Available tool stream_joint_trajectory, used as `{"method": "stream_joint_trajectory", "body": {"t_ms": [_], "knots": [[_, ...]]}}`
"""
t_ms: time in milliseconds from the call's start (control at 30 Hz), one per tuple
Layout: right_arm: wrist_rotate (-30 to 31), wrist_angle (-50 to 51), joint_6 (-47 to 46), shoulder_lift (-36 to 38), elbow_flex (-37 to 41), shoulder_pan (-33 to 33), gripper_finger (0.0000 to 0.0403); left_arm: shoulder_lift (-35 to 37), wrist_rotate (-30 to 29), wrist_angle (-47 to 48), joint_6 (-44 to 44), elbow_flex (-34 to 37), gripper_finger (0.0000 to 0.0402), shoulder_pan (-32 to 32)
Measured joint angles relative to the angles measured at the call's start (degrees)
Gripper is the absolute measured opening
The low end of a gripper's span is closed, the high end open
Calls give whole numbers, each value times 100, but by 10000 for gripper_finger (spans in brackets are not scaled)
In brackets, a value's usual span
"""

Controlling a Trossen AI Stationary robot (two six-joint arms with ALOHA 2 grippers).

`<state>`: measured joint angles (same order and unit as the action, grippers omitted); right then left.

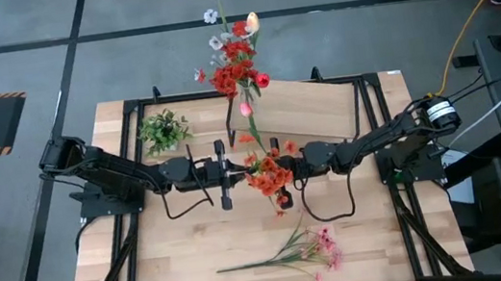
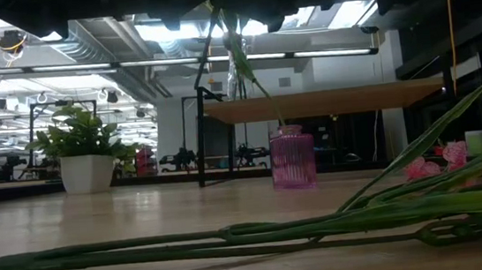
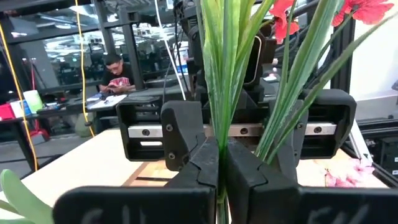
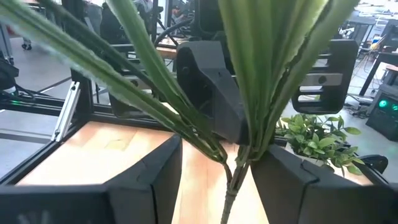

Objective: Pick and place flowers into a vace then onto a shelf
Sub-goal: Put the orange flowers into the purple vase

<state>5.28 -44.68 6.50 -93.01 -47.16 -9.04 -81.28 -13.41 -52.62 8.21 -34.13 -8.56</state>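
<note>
Grippers of both arms meet over the middle of the table (image 1: 188, 255), facing each other, and between them is a bunch of red and orange flowers (image 1: 267, 173). In the left wrist view the left gripper (image 3: 221, 165) has its two fingers (image 3: 196, 168) pressed together on the green stalks of this bunch, so it holds the stems tight. In the right wrist view the right gripper (image 4: 214, 171) has its fingers (image 4: 155, 171) spread apart, and the stalks pass through the gap between them; I cannot tell if they touch the stems. A pink ribbed vase (image 2: 292, 157) stands on the table near the shelf (image 1: 309, 108), and in the low view a thin stem hangs above its mouth. A second, taller group of red, white and pale blooms (image 1: 234, 55) shows at the far edge of the shelf in the high view. Another stem with pink blooms (image 1: 308, 247) lies flat on the near part of the table, well apart from the grippers. A small green leafy plant (image 1: 163, 130) in a white pot stands on the far left part of the table. A person (image 3: 115, 78) sits at a desk in the room behind
</note>
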Motion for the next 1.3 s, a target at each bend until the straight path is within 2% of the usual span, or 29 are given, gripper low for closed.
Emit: {"method": "stream_joint_trajectory", "body": {"t_ms": [167,467,767,1000,1300], "knots": [[2,-2,0,0,0,0,147,0,2,6,-14,0,4,0],[7,-1,4,0,7,2,18,9,15,13,-166,0,9,-7],[-64,0,-173,2,9,-8,17,11,265,13,-208,0,15,-7],[-150,-12,-309,3,-4,-20,15,200,219,145,-146,2,50,-235],[-101,45,-319,130,-7,-7,15,848,-556,1231,-148,2,104,-671]]}}
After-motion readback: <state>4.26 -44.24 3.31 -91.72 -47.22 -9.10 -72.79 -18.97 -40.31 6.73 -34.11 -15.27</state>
